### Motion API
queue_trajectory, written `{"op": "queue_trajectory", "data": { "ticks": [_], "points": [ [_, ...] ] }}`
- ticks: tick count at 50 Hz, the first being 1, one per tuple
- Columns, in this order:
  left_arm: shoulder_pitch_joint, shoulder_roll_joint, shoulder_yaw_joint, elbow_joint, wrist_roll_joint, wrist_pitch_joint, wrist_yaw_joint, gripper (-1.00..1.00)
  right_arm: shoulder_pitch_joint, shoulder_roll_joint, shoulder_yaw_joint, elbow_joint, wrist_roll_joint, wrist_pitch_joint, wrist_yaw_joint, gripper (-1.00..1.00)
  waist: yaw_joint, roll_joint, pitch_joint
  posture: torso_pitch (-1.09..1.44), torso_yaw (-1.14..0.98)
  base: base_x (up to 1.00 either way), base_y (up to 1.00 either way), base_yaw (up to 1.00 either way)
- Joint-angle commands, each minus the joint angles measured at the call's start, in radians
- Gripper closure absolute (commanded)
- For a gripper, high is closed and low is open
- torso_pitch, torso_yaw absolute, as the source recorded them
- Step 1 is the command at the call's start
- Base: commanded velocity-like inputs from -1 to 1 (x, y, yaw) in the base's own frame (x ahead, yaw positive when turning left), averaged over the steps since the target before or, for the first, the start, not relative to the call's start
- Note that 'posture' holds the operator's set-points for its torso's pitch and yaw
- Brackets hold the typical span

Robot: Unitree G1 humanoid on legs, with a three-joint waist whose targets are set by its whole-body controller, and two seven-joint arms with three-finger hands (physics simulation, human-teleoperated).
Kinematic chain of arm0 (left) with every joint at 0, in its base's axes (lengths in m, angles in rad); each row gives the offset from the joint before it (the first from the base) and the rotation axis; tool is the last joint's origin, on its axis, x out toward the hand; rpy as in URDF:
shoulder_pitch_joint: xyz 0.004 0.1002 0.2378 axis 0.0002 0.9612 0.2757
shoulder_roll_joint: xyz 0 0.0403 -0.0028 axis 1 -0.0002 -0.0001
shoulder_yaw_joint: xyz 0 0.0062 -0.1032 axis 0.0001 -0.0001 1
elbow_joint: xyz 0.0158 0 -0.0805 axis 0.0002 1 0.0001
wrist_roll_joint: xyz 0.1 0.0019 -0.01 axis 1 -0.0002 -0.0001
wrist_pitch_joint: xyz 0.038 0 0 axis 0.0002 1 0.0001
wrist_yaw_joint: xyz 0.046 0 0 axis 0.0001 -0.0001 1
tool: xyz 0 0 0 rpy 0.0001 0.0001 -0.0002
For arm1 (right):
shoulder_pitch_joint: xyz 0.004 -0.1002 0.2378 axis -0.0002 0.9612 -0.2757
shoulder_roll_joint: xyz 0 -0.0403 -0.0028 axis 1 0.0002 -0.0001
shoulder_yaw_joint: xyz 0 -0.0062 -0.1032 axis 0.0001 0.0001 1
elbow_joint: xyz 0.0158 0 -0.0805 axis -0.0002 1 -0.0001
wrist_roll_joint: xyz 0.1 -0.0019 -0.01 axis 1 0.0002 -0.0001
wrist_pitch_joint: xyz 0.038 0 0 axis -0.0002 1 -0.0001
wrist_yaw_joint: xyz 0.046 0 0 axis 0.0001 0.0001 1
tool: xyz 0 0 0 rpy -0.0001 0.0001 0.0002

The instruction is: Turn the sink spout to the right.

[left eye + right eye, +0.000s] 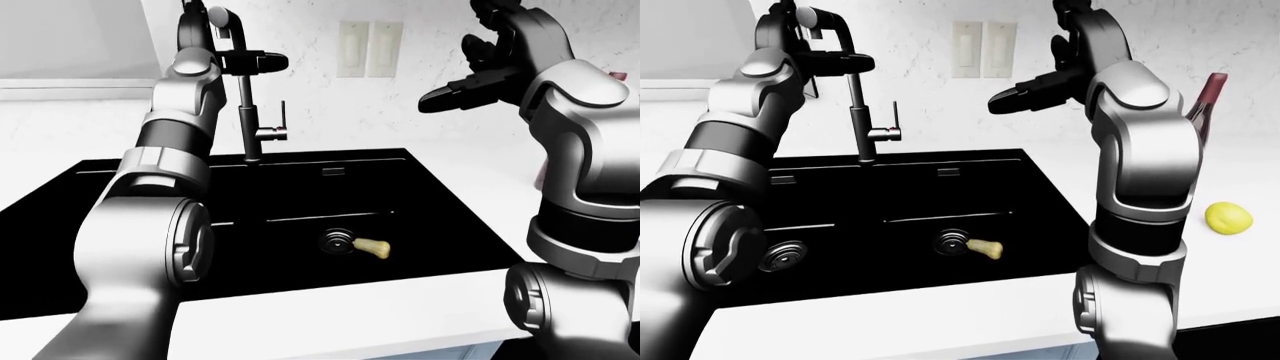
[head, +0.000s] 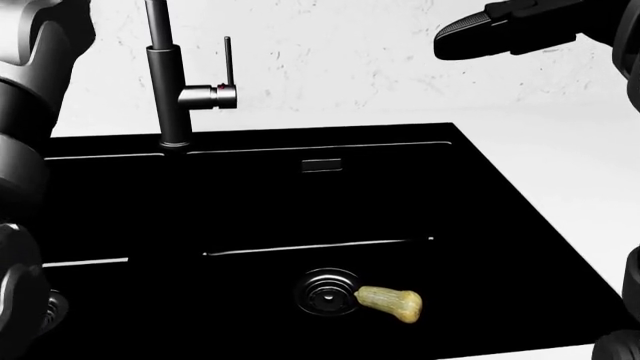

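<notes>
At upper left of the left-eye view the left hand (image 1: 225,58) reaches the spout (image 1: 222,21); its finger state I cannot tell. The right hand (image 1: 480,71) hangs spread, upper right. Approach seems finished; next, push the spout rightward over the sink (image 1: 420,225).

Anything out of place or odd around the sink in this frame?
One thing: a small yellowish squash lies on its side in the sink, its narrow end at the drain. Nothing looks spilled or damaged. The faucet stands upright.
</notes>
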Motion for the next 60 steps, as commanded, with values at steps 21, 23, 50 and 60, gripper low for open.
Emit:
{"op": "queue_trajectory", "data": {
  "ticks": [21, 23, 50, 60],
  "points": [
    [-0.018, -0.074, -0.028, -0.141, -0.030, 0.028, 0.009, -1.00, -0.018, -0.007, -0.016, -0.024, -0.001, -0.035, -0.006, -1.00, 0.001, -0.002, -0.015, -0.43, 0.00, 0.00, 0.00, 0.00],
    [-0.012, -0.080, -0.034, -0.149, -0.027, 0.029, 0.007, -1.00, -0.014, -0.008, -0.019, -0.032, 0.001, -0.031, -0.006, -1.00, 0.001, -0.003, -0.015, -0.43, 0.00, 0.00, 0.00, 0.00],
    [0.024, -0.143, -0.054, -0.202, -0.016, 0.047, 0.017, -1.00, -0.028, -0.028, -0.021, -0.070, 0.008, 0.013, -0.004, -1.00, 0.002, -0.008, -0.014, -0.43, 0.00, 0.00, 0.00, 0.00],
    [0.014, -0.172, -0.062, -0.195, -0.010, 0.047, 0.025, -1.00, -0.016, -0.030, -0.027, -0.087, 0.008, 0.021, -0.002, -1.00, 0.003, -0.011, -0.015, -0.43, 0.00, 0.00, 0.00, 0.00]
  ]
}}
